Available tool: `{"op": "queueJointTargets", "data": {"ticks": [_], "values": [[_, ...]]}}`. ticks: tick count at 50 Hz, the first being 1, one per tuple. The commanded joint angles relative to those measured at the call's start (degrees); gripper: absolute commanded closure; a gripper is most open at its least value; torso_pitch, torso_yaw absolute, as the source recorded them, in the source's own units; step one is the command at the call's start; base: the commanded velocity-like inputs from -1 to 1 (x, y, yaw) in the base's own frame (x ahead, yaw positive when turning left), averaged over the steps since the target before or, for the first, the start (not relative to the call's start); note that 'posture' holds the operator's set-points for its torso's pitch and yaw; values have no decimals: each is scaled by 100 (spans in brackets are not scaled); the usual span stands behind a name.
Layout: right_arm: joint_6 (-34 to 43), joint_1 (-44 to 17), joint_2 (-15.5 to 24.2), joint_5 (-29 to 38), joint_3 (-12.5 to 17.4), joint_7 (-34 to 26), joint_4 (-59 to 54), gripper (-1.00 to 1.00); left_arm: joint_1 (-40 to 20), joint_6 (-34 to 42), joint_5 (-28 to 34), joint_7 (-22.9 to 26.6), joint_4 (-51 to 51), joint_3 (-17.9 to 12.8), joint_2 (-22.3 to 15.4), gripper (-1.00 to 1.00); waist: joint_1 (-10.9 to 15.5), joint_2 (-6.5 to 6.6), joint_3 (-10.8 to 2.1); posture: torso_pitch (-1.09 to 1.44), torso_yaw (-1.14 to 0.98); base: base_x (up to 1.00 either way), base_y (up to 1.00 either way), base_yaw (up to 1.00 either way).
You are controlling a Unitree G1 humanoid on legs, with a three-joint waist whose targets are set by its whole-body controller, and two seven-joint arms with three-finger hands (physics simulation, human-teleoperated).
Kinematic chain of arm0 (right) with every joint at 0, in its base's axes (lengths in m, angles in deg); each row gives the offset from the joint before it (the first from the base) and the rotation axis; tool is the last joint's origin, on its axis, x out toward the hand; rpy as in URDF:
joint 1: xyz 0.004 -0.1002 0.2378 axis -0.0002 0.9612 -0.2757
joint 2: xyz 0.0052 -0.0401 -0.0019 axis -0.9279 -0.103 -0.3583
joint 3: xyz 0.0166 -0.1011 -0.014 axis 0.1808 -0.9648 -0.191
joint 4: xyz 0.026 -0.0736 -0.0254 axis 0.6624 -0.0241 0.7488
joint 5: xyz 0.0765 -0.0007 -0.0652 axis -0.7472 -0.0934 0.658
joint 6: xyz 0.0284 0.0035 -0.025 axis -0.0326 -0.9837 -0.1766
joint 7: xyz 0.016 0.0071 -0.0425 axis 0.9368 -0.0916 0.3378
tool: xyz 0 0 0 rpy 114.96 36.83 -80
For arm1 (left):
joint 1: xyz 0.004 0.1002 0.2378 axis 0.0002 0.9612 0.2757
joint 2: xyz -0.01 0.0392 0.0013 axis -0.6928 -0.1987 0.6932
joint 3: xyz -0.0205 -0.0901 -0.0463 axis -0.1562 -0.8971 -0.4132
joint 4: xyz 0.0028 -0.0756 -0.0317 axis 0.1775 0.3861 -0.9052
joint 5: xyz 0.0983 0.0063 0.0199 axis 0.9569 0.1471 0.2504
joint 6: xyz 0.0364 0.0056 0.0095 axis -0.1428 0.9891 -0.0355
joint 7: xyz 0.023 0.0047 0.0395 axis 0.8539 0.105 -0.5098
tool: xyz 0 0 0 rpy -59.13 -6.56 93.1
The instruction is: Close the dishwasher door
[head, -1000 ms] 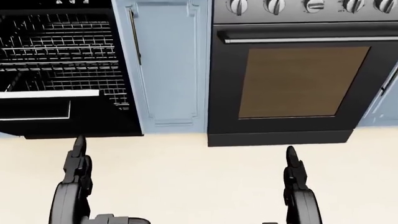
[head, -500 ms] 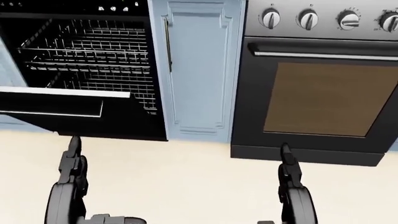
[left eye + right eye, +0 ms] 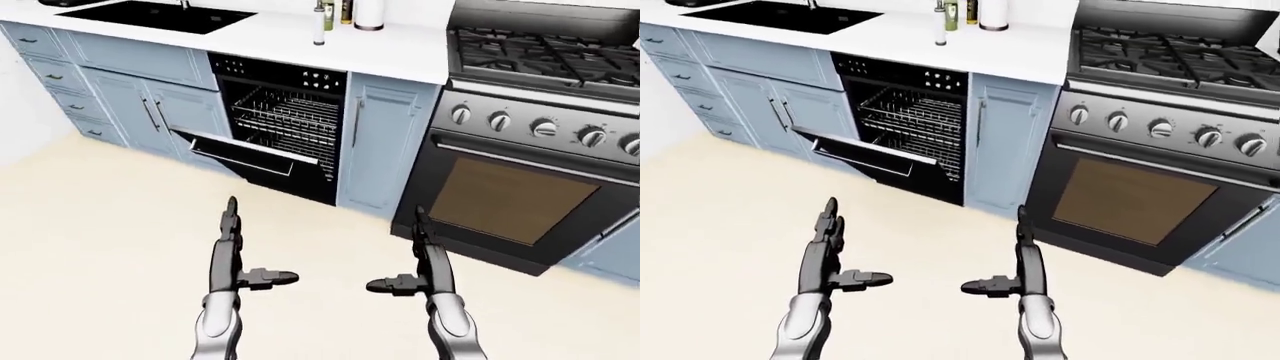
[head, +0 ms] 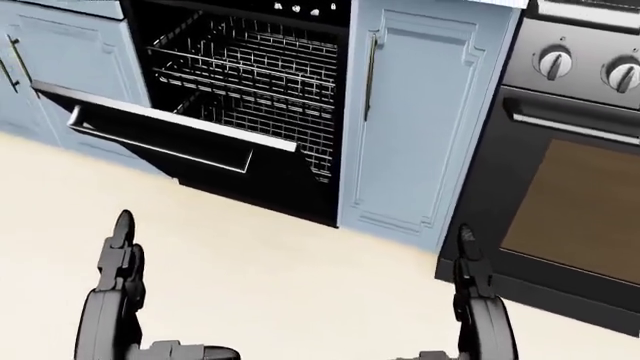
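We are holding our left hand and right hand out over the floor, fingers spread, thumbs pointing inward, gripping nothing. Well beyond them, the dishwasher door is hanging partly lowered, racks showing behind it, left of a cabinet and the oven.

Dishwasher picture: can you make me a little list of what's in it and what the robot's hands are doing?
dishwasher: under the counter, between blue cabinets
door: open, tilted partway down, not closed yet
racks: wire, look empty
oven: to the view's right of the dishwasher, door shut
sink: at the top left in the left-eye view
bottles: standing on the counter above the dishwasher
left hand: open, fingers straight, touching nothing
right hand: open, fingers straight, touching nothing
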Motion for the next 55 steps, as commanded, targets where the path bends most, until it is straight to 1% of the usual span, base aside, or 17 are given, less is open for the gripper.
{"op": "queueJointTargets", "data": {"ticks": [1,2,4,9,13,15,16,26,29,30,31,32,34,38,42,44,55], "values": [[-150,-78,-10,-4,6,20,164,-100,-76,-149,4,0,-219,12,-26,-100,-15,49,-102,0,0,0,0,64],[-155,-77,-9,-7,7,18,157,-100,-70,-143,5,1,-234,15,-24,-100,-25,52,-22,0,0,0,0,64],[-134,-71,-4,-17,15,14,187,-100,-73,-140,5,0,-238,12,-25,-100,-1,49,-74,0,0,0,0,63],[-135,-74,-13,-12,1,19,179,-100,-85,-159,8,-3,-209,8,-28,-100,-21,329,-35,0,0,0,0,63],[-155,-82,-8,-22,3,10,130,-100,-70,-162,14,1,-229,16,-25,-100,-54,684,-40,0,0,0,0,59],[-120,-68,-4,-25,6,6,185,-100,-74,-162,16,3,-229,16,-26,-100,-29,1043,-158,0,0,0,0,52],[-111,-66,-4,-24,7,6,198,-100,-75,-160,14,6,-226,16,-25,-100,18,880,-138,0,0,0,0,52],[-64,-49,-6,-1,0,17,250,-100,-65,-160,20,10,-244,19,-22,-100,50,365,-23,0,0,0,0,53],[-61,-49,-7,-7,7,18,256,-100,-66,-166,26,9,-237,23,-21,-100,19,-36,-77,0,0,0,0,58],[-73,-59,-12,-5,1,22,233,-100,-72,-174,27,9,-221,23,-22,-100,26,-30,-131,0,0,0,0,59],[-86,-65,-14,-4,-2,22,215,-100,-74,-178,27,8,-213,22,-23,-100,-38,84,-36,0,0,0,0,59],[-86,-77,-13,-7,-2,19,202,-100,-74,-175,23,11,-219,18,-25,-100,3,44,-3,0,0,0,0,59],[-85,-82,-10,-13,0,15,199,-100,-80,-171,10,16,-216,12,-25,-100,12,84,-75,0,0,0,0,59],[-39,-75,-16,-10,-12,14,257,-100,-51,-168,32,13,-250,36,-15,-100,-6,312,-41,0,0,0,0,59],[-23,-99,-11,-20,-5,9,241,-100,-73,-171,17,19,-203,30,-16,-100,-39,654,-41,0,0,0,0,59],[-12,-101,-18,-12,-16,15,262,-100,-67,-183,24,18,-202,34,-17,-100,-27,985,-131,0,0,0,0,59],[-67,-64,-17,-37,-9,2,239,-100,-69,-173,19,17,-228,14,-26,-100,64,373,-25,0,0,0,0,59]]}}
